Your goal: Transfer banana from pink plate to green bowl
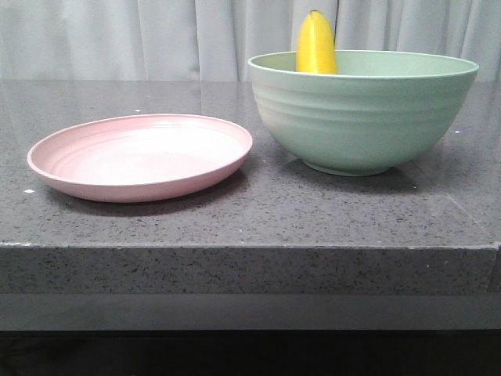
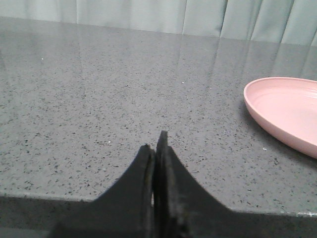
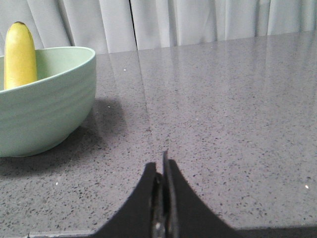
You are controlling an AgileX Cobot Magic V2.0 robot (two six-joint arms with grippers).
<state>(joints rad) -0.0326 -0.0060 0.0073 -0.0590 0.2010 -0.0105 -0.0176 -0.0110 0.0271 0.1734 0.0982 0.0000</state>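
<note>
The banana stands on end inside the green bowl, its yellow tip rising above the rim. The pink plate lies empty to the left of the bowl. In the right wrist view the bowl and the banana show beside the shut, empty right gripper. In the left wrist view the shut, empty left gripper is low over the counter, with the plate's edge off to one side. Neither gripper shows in the front view.
The dark speckled stone counter has its front edge near the camera. Pale curtains hang behind it.
</note>
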